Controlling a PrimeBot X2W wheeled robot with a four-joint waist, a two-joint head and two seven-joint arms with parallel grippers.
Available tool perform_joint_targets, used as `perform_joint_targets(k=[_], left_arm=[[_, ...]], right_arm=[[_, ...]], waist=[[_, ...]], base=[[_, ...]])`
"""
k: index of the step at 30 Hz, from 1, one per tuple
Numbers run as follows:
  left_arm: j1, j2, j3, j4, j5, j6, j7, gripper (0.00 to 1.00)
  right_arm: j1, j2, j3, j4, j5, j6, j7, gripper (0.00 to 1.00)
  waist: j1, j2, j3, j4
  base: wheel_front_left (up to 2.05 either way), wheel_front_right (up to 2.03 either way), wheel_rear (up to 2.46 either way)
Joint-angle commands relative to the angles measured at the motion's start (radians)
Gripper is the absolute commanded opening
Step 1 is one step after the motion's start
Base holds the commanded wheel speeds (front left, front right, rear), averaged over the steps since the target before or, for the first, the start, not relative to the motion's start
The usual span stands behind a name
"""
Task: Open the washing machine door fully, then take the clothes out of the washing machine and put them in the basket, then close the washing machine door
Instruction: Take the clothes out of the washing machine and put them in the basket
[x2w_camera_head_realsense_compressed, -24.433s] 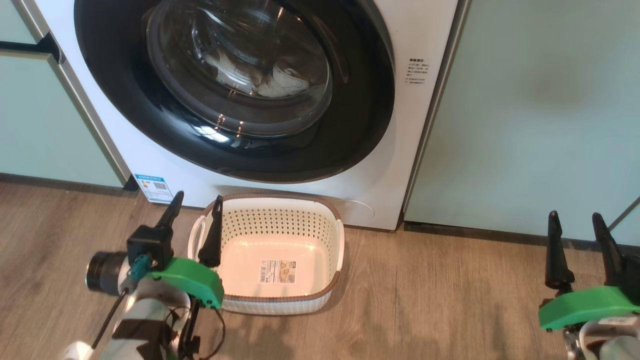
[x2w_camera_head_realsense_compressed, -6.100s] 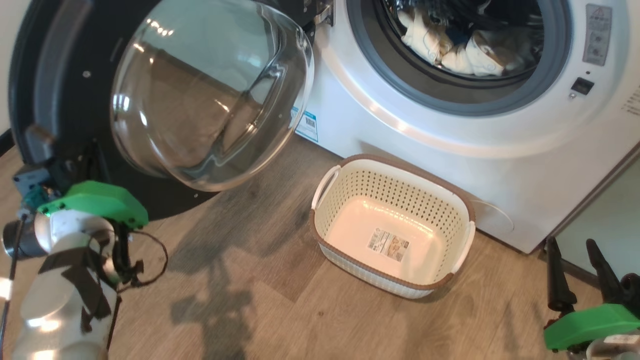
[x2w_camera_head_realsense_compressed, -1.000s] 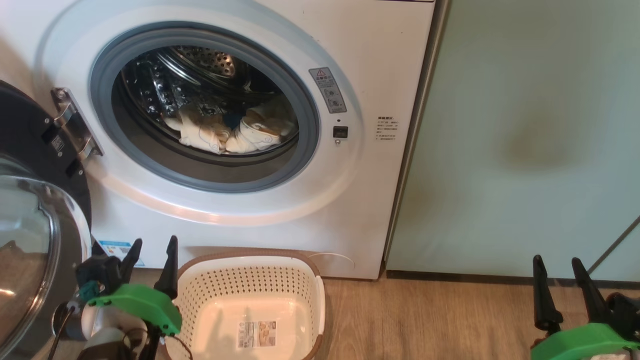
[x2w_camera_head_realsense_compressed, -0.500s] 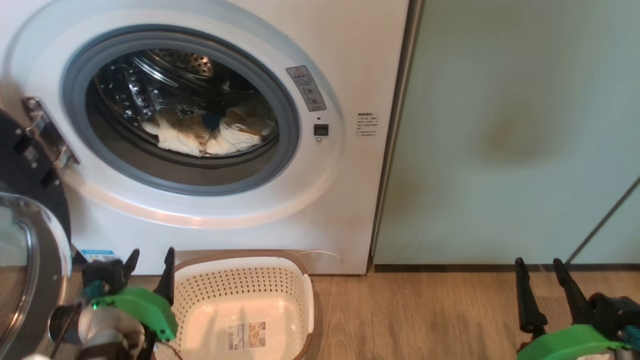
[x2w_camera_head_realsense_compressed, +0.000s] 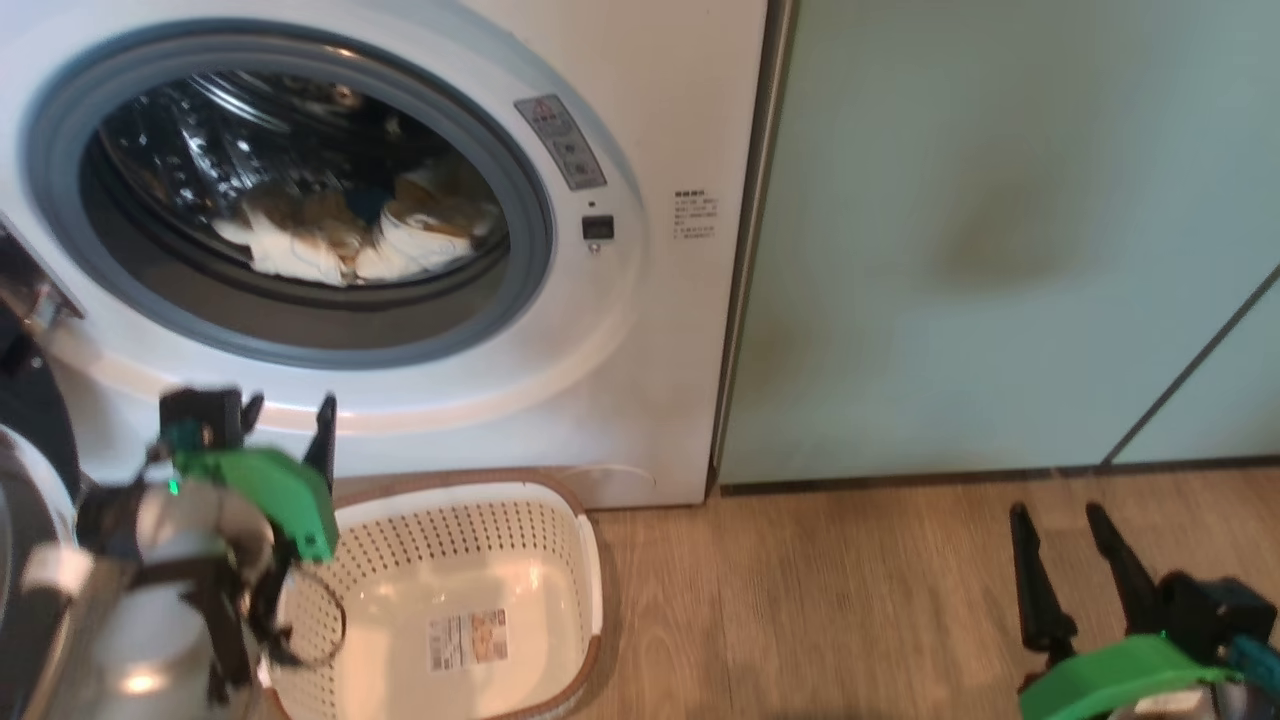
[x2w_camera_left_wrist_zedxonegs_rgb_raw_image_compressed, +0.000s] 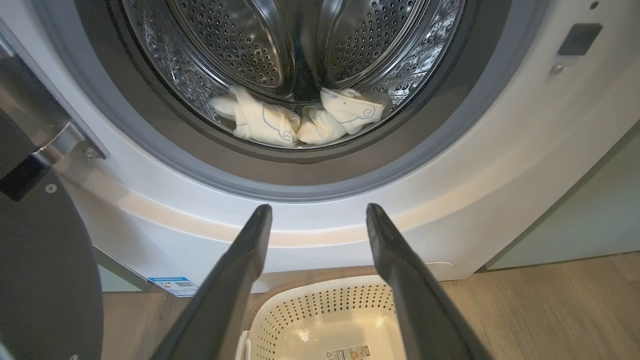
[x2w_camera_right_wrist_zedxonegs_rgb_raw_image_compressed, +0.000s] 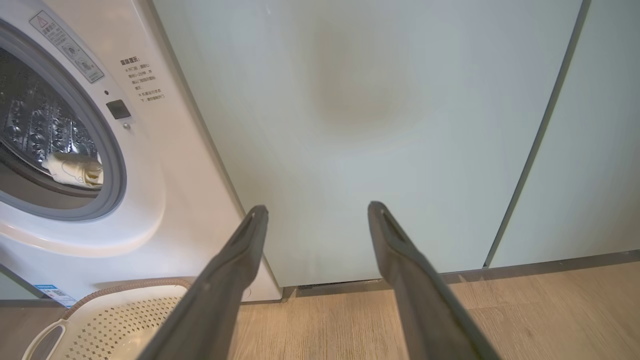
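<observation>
clothes lie bunched low inside the washing machine, the washing machine door swung wide at left. basket sits on the floor just below. left gripper and right gripper both hang released.

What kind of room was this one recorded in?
Probably a home laundry corner: a white front-loading washing machine fitted beside pale green cabinet panels, with a perforated basket on wood-look flooring.

door open | clothes in washing machine (cream) | basket empty below
</observation>
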Motion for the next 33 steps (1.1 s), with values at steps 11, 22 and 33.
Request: perform_joint_targets(k=[11, 22, 33], left_arm=[[-0.327, 0.111, -0.019, 0.047, 0.034, -0.005, 0.217, 1.0], [-0.559, 0.169, -0.044, 0.097, 0.052, 0.004, 0.34, 1.0], [-0.738, 0.206, -0.07, 0.167, 0.074, 0.048, 0.469, 1.0]], right_arm=[[-0.13, 0.008, 0.017, -0.05, 0.004, 0.004, -0.01, 1.0], [-0.208, 0.022, 0.033, -0.068, 0.008, 0.004, -0.01, 1.0], [-0.289, 0.03, 0.049, -0.076, 0.019, 0.004, -0.01, 1.0]], waist=[[0.0, 0.0, 0.157, -0.034], [0.0, 0.0, 0.296, -0.055], [0.0, 0.0, 0.436, -0.076]], base=[[0.0, 0.0, 0.0], [0.0, 0.0, 0.0], [0.0, 0.0, 0.0]])
